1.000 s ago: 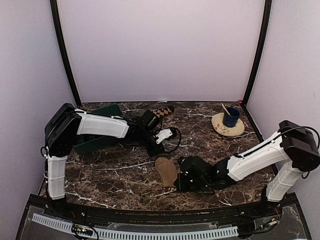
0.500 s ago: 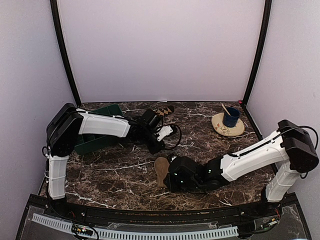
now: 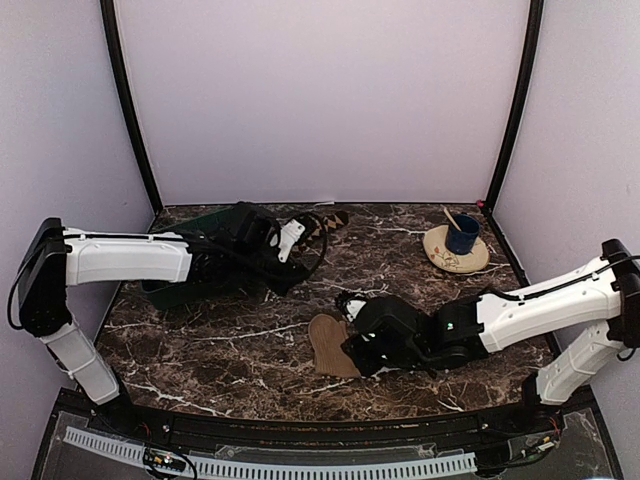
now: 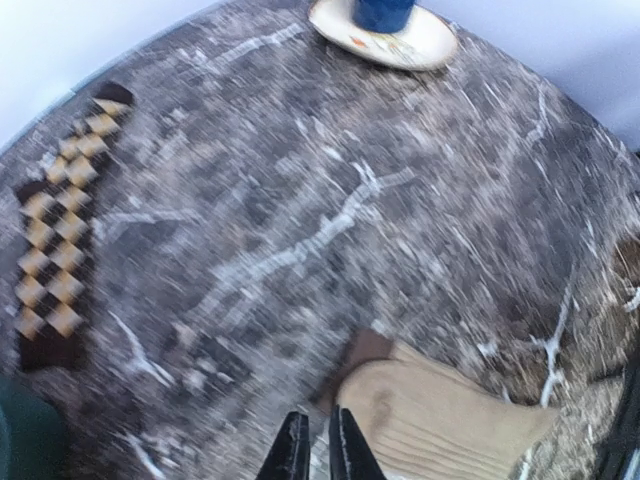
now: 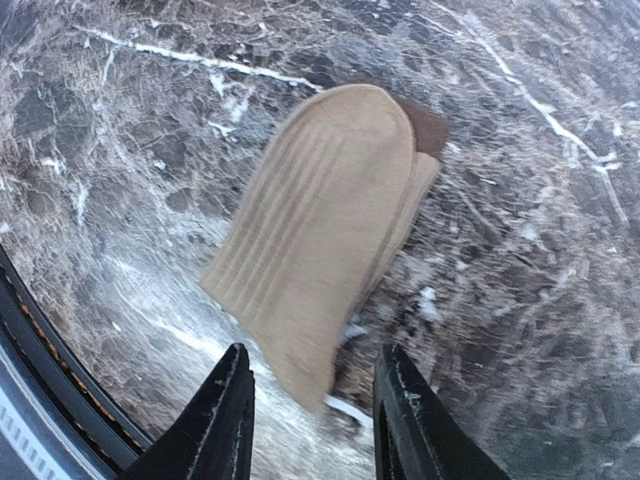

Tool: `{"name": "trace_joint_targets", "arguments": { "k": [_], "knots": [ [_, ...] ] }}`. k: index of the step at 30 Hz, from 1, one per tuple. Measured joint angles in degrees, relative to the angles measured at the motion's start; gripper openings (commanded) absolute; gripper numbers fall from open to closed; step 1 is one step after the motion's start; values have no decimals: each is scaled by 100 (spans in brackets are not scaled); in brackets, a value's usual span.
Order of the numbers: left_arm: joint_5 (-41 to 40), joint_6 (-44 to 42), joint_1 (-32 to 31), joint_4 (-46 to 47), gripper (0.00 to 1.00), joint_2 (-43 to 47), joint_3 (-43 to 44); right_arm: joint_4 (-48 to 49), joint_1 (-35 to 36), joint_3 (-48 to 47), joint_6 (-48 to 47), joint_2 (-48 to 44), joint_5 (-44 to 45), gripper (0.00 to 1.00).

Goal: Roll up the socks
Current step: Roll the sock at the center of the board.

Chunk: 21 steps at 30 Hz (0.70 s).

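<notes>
The plain tan sock (image 3: 330, 345) (image 5: 320, 240) lies folded on the marble near the front, its dark brown toe (image 5: 430, 125) peeking out at the far end. My right gripper (image 3: 349, 347) (image 5: 313, 352) is open, and the sock's near end lies below its fingers. The checkered sock (image 3: 326, 221) (image 4: 60, 262) lies flat at the back. My left gripper (image 3: 290, 272) (image 4: 316, 452) hovers between the two socks, its jaws a narrow slit apart and holding nothing. The tan sock (image 4: 450, 420) shows just ahead of its tips.
A green tray (image 3: 205, 220) (image 4: 18, 440) sits at the back left, mostly covered by the left arm. A plate (image 3: 455, 258) (image 4: 400, 42) with a blue cup (image 3: 462, 234) stands at the back right. Walls close in the table on three sides.
The right gripper has opened above the tan sock, which lies folded. The left arm has swung back and left toward the tray, its jaws parting slightly.
</notes>
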<state>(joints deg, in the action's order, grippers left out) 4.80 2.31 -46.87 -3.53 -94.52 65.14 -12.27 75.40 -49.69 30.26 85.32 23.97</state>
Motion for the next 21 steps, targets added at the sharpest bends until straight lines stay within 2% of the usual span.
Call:
{"name": "trace_joint_targets", "arguments": {
  "k": [3,8,13,21],
  "knots": [
    [114,245,-365,177,11,98,-509,-92,0,203,-315,-286,0,36],
    [326,577,-1005,280,10,55,-997,-273,66,291,-890,-411,-68,44],
    [439,951,-1060,697,10,66,-1464,-560,195,260,-1504,-348,-164,56],
    [328,1746,-1034,887,10,210,-1814,-850,345,11,-2439,282,-319,58]
  ]
}}
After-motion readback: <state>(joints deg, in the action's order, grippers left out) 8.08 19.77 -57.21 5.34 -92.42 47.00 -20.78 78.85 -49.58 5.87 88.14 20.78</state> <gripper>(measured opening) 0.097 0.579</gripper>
